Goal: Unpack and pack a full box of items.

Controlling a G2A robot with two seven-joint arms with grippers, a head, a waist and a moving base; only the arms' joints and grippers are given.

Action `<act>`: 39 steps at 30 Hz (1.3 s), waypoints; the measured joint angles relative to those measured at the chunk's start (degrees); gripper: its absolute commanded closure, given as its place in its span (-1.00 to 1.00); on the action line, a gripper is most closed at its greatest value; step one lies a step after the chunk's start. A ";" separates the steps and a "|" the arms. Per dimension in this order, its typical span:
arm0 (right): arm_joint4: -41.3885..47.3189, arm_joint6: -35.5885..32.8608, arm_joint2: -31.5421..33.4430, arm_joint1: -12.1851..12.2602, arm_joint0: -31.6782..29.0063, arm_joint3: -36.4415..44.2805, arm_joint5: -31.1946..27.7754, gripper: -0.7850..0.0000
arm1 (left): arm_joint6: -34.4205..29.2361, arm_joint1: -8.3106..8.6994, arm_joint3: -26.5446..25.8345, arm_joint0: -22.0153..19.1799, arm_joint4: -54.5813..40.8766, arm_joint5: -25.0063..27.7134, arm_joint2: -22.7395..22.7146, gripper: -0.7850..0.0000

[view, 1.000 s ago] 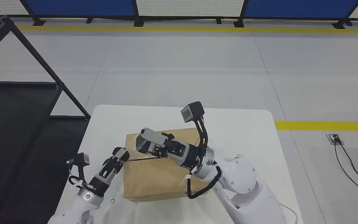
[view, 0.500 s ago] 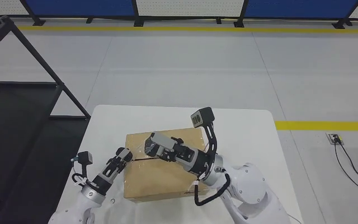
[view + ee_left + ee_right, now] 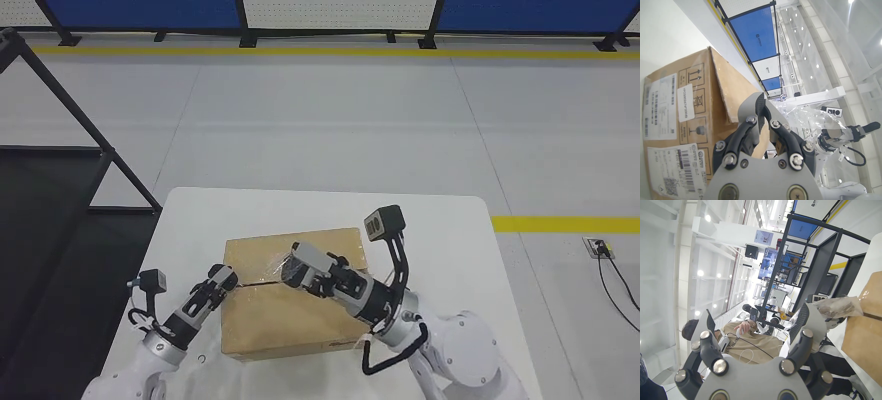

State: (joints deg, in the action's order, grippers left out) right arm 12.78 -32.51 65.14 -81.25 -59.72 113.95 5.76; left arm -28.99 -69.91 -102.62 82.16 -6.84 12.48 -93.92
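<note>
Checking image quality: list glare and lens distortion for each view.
Top view: even light, no glare on the box. Left wrist view: the tape glints, lamps flare, the barrier bows. Right wrist view: lamps bloom, the rack curves.

Top camera high, down on the table [image 3: 450, 230]; wrist cameras close, tilted, box [image 3: 270, 320] shared by all.

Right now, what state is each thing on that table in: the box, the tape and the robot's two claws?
cardboard box: flaps down and closed, sitting flat on the table.
left gripper: shut, at the box's edge by the seam.
right gripper: open, above the box top.
clear tape: peeled up off the box top, crumpled, clinging to one finger of the right gripper.
</note>
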 measured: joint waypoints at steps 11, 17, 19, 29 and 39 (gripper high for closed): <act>-0.35 0.18 0.00 0.36 -1.98 2.73 -5.09 -1.00 | 1.47 0.18 -0.54 -0.27 -2.33 1.27 -0.74 1.00; 0.60 0.53 -2.61 -0.15 1.79 0.12 -6.73 -1.00 | 3.91 0.11 -1.00 0.84 -8.95 3.31 -3.41 1.00; 1.24 0.43 -3.46 -0.37 3.40 -0.99 -7.18 -1.00 | 3.89 0.14 -0.88 1.50 -10.64 3.82 -4.25 1.00; 3.41 0.99 -7.57 -1.72 11.40 -4.86 -10.99 -1.00 | 2.40 0.05 0.27 5.21 -18.65 8.03 -6.11 1.00; 5.40 1.35 -9.79 -2.82 16.18 -7.08 -13.09 -1.00 | 1.19 -0.12 -0.31 7.35 -20.83 10.15 -5.20 1.00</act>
State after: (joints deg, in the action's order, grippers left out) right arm 18.18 -31.16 55.35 -84.07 -43.54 106.87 -7.33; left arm -27.80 -70.02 -102.92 89.51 -27.67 22.63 -99.12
